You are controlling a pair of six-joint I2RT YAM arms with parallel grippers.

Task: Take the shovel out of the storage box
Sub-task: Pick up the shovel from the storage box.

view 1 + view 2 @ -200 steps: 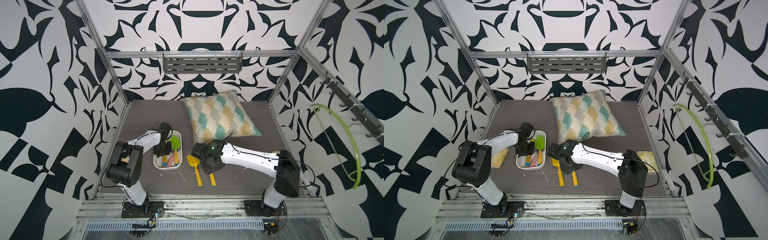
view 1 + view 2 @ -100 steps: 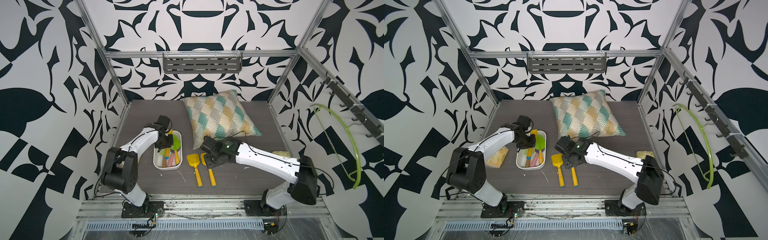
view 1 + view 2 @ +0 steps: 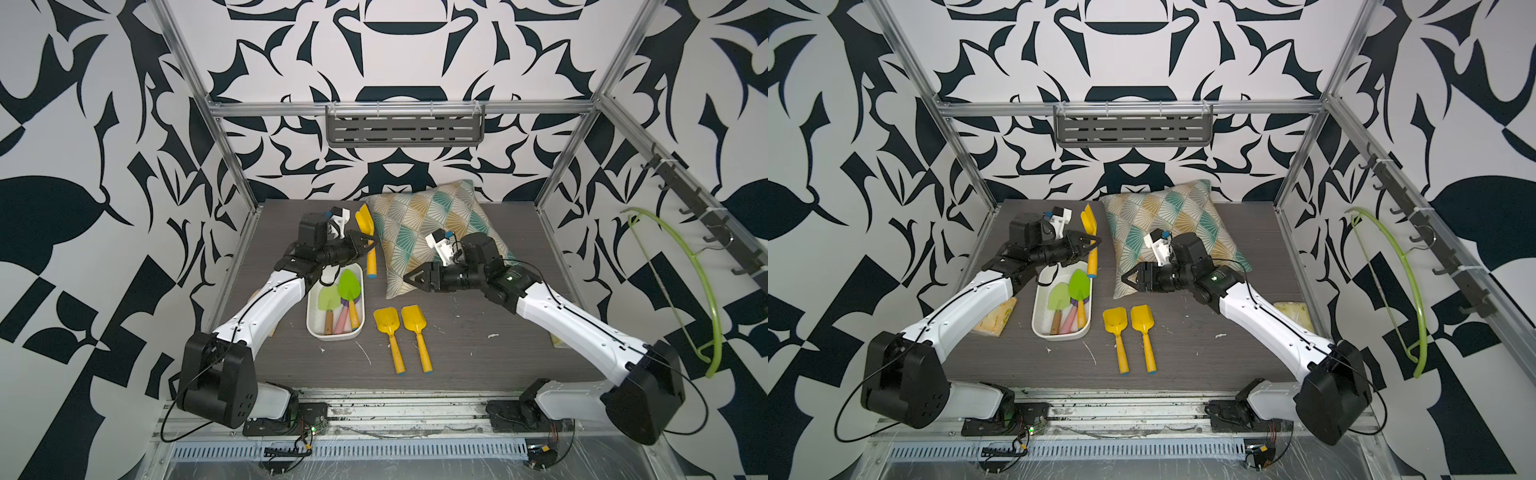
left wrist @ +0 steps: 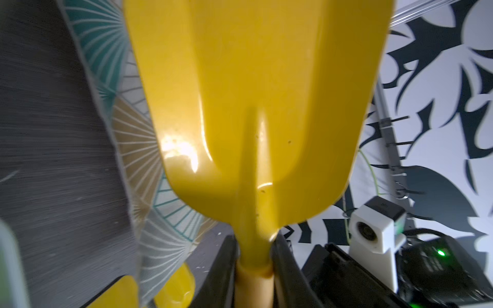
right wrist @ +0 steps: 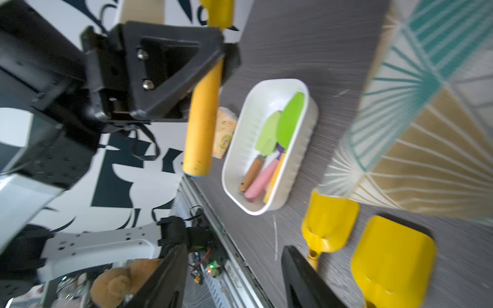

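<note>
Grey wood-grain tabletop [image 3: 478, 353], patterned walls all round. The yellow plastic toy shovel [image 3: 371, 262] hangs clear above the far rim of the shallow white plastic storage box [image 3: 334, 337]. The left gripper [image 3: 372, 242] pinches its handle tight, blade just beside the fan-patterned pillow [image 3: 424, 224]. The right gripper [image 3: 409, 279] hovers spread and empty at the pillow's front corner.

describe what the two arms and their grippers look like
The left arm and right arm have white shells, bulky black joints and thin black cables along them. The left gripper and right gripper are black with triangular fingers.
</note>
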